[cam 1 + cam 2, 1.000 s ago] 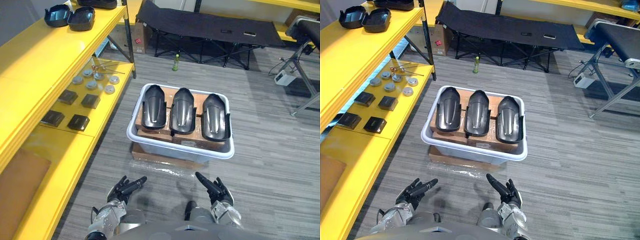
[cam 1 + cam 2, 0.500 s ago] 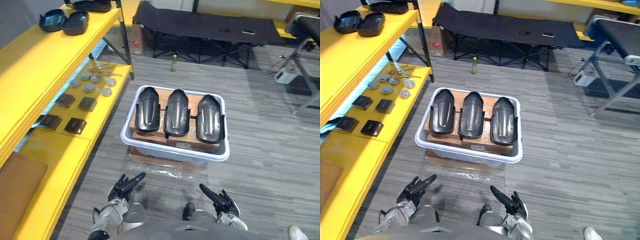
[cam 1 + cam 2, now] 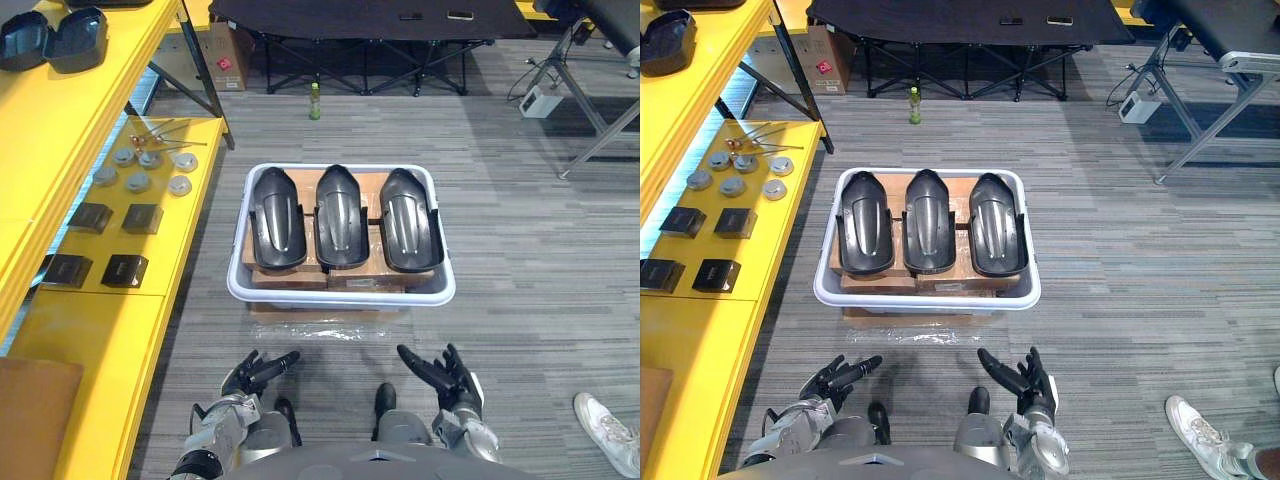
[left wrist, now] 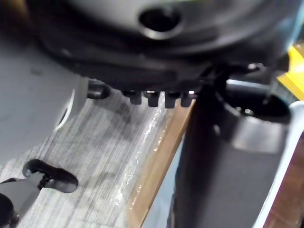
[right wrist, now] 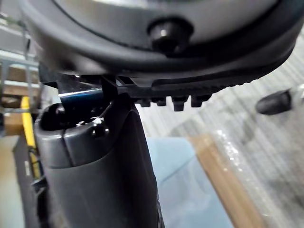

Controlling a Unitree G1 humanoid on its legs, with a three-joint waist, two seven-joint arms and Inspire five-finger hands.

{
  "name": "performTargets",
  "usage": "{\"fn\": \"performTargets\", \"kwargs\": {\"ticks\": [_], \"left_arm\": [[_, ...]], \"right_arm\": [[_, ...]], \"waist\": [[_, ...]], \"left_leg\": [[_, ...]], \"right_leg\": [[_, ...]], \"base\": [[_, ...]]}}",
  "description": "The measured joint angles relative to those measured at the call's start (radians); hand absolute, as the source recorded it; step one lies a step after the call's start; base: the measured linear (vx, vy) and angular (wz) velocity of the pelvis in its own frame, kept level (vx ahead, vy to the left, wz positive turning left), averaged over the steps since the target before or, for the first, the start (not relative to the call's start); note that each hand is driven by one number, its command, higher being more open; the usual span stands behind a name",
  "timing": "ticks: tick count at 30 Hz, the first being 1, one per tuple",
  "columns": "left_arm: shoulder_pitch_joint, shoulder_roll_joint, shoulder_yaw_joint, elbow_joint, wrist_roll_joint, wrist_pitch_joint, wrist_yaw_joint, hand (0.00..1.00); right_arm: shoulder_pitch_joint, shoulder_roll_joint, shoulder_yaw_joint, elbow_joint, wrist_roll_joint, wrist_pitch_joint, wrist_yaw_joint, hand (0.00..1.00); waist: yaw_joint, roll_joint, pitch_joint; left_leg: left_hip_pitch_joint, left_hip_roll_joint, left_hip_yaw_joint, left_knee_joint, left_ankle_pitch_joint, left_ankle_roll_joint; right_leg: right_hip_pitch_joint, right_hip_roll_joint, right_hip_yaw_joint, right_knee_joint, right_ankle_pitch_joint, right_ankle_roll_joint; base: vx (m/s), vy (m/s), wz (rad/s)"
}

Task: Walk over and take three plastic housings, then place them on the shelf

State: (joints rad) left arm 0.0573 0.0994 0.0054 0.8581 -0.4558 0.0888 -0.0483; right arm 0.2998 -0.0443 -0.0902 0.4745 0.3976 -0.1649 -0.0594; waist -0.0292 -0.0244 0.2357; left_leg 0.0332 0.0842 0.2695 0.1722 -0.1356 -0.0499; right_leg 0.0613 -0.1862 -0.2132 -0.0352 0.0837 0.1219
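Note:
Three dark plastic housings lie side by side on cardboard boxes inside a white bin (image 3: 340,298) on the floor: the left housing (image 3: 277,218), the middle housing (image 3: 341,215) and the right housing (image 3: 409,219). My left hand (image 3: 256,372) hangs low before the bin's near left corner, fingers straight, holding nothing. My right hand (image 3: 440,373) hangs before the near right corner, fingers spread and empty. Both hands stay short of the bin. The yellow shelf (image 3: 110,210) runs along the left.
The bin stands on a flat cardboard piece with clear wrap (image 3: 320,330). Small dark blocks (image 3: 124,270) and metal discs (image 3: 137,182) lie on the lower shelf; dark trays (image 3: 55,38) rest on the upper one. A black cot (image 3: 360,20) and green bottle (image 3: 314,100) stand beyond. A person's shoe (image 3: 607,432) is at lower right.
The camera has swung so the bin sits squarer and more central in view. Both hands stay open low in front, and a person's shoe has come further into view at lower right.

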Motion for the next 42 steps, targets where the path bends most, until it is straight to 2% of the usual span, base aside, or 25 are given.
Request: {"fn": "performTargets", "kwargs": {"ticks": [4, 5, 8, 12, 16, 18, 20, 23, 24, 27, 30, 32, 36, 41, 42], "left_arm": [[0.022, 0.027, 0.006, 0.002, 0.002, -0.010, -0.003, 1.00], [0.030, 0.036, 0.014, 0.002, 0.008, -0.023, -0.010, 1.00], [0.031, 0.040, 0.044, -0.004, 0.034, -0.038, -0.030, 1.00], [0.025, 0.061, 0.050, -0.040, 0.036, -0.060, -0.048, 1.00], [0.012, 0.083, 0.053, -0.042, 0.036, -0.063, -0.043, 1.00], [0.005, 0.090, 0.070, -0.036, 0.017, -0.043, -0.045, 1.00], [-0.019, 0.096, 0.074, -0.028, 0.022, -0.043, -0.038, 1.00], [-0.022, 0.088, 0.070, -0.022, 0.016, -0.046, -0.036, 1.00], [-0.027, 0.085, 0.069, -0.023, 0.016, -0.052, -0.035, 1.00], [-0.045, 0.085, 0.047, -0.020, 0.002, -0.064, -0.035, 1.00], [-0.065, 0.060, 0.036, -0.013, -0.012, -0.068, -0.039, 1.00], [-0.070, 0.060, 0.024, -0.013, -0.014, -0.069, -0.042, 1.00], [-0.087, 0.060, -0.002, -0.001, -0.042, -0.076, -0.045, 1.00], [-0.108, 0.046, -0.044, 0.006, -0.050, -0.090, -0.049, 1.00], [-0.108, 0.045, -0.044, 0.006, -0.051, -0.090, -0.049, 1.00]], "right_arm": [[0.013, 0.000, -0.019, -0.138, 0.004, 0.004, -0.011, 1.00], [0.006, -0.001, -0.041, -0.185, 0.006, 0.008, -0.011, 1.00], [-0.047, -0.042, -0.094, -0.226, 0.010, 0.016, -0.012, 1.00], [-0.180, -0.156, -0.163, -0.229, 0.015, 0.055, -0.042, 1.00], [-0.331, -0.248, -0.176, -0.204, 0.063, 0.088, -0.093, 1.00], [-0.428, -0.290, -0.180, -0.160, 0.103, 0.092, -0.119, 1.00], [-0.567, -0.369, -0.182, -0.041, 0.128, 0.118, -0.144, 1.00], [-0.705, -0.443, -0.180, 0.105, 0.134, 0.137, -0.146, 1.00], [-0.759, -0.472, -0.171, 0.161, 0.139, 0.141, -0.146, 1.00], [-0.874, -0.531, -0.124, 0.251, 0.139, 0.159, -0.148, 1.00], [-0.976, -0.603, -0.086, 0.364, 0.139, 0.180, -0.175, 1.00], [-0.997, -0.629, -0.074, 0.392, 0.139, 0.187, -0.176, 1.00], [-1.065, -0.688, -0.033, 0.457, 0.119, 0.238, -0.175, 1.00], [-1.142, -0.763, 0.005, 0.509, 0.117, 0.305, -0.205, 1.00], [-1.145, -0.766, 0.005, 0.510, 0.117, 0.311, -0.207, 1.00]], "waist": [[0.000, -0.019, -0.003], [0.002, -0.029, -0.001], [0.009, -0.032, 0.002], [0.020, -0.033, 0.061], [0.039, -0.041, 0.125], [0.054, -0.043, 0.162], [0.082, -0.029, 0.190], [0.107, -0.007, 0.214], [0.112, 0.004, 0.225], [0.116, 0.017, 0.235], [0.138, 0.047, 0.255], [0.137, 0.058, 0.261], [0.139, 0.077, 0.268], [0.138, 0.128, 0.283], [0.140, 0.130, 0.283]], "left_leg": [[0.019, 0.027, 0.007, 0.030, -0.032, -0.009], [0.004, 0.039, 0.007, 0.067, -0.056, -0.011], [-0.062, 0.063, -0.002, 0.158, -0.104, -0.007], [-0.154, 0.087, -0.037, 0.280, -0.157, 0.000], [-0.219, 0.087, -0.059, 0.324, -0.163, 0.000], [-0.254, 0.084, -0.074, 0.342, -0.154, 0.016], [-0.315, 0.081, -0.094, 0.369, -0.143, 0.030], [-0.345, 0.060, -0.116, 0.374, -0.120, 0.042], [-0.354, 0.046, -0.126, 0.373, -0.114, 0.045], [-0.392, 0.030, -0.134, 0.369, -0.097, 0.054], [-0.415, 0.019, -0.142, 0.379, -0.090, 0.060], [-0.422, 0.013, -0.150, 0.384, -0.089, 0.062], [-0.449, 0.008, -0.157, 0.384, -0.089, 0.063], [-0.479, -0.006, -0.163, 0.381, -0.079, 0.066], [-0.480, -0.007, -0.162, 0.380, -0.078, 0.065]], "right_leg": [[0.016, 0.021, 0.001, 0.020, -0.004, -0.007], [0.014, 0.027, 0.003, 0.020, -0.006, -0.010], [-0.019, 0.037, 0.017, 0.034, -0.008, -0.010], [-0.059, 0.052, 0.022, 0.058, -0.015, -0.007], [-0.109, 0.048, 0.016, 0.087, -0.012, -0.003], [-0.130, 0.048, 0.009, 0.091, -0.006, 0.000], [-0.183, 0.043, -0.004, 0.123, -0.004, -0.004], [-0.204, 0.026, -0.016, 0.139, -0.004, -0.003], [-0.208, 0.017, -0.025, 0.142, -0.006, -0.002], [-0.249, 0.000, -0.032, 0.160, -0.007, 0.000], [-0.283, -0.015, -0.034, 0.204, -0.021, 0.003], [-0.294, -0.023, -0.037, 0.230, -0.034, 0.005], [-0.334, -0.031, -0.038, 0.263, -0.038, 0.002], [-0.389, -0.049, -0.031, 0.317, -0.049, 0.002], [-0.392, -0.051, -0.031, 0.320, -0.049, 0.003]], "base": [[-0.01, -0.014, -0.10], [-0.04, -0.015, -0.08], [-0.11, 0.014, -0.09], [-0.16, 0.043, 0.00], [-0.12, 0.039, 0.10], [-0.10, 0.037, 0.18], [-0.07, 0.037, 0.22], [-0.02, 0.058, 0.22], [-0.01, 0.056, 0.29], [-0.02, 0.057, 0.17], [-0.03, 0.031, 0.08], [-0.04, 0.022, 0.13], [-0.05, 0.007, 0.03], [-0.07, 0.015, 0.03], [-0.05, 0.014, 0.01]]}}
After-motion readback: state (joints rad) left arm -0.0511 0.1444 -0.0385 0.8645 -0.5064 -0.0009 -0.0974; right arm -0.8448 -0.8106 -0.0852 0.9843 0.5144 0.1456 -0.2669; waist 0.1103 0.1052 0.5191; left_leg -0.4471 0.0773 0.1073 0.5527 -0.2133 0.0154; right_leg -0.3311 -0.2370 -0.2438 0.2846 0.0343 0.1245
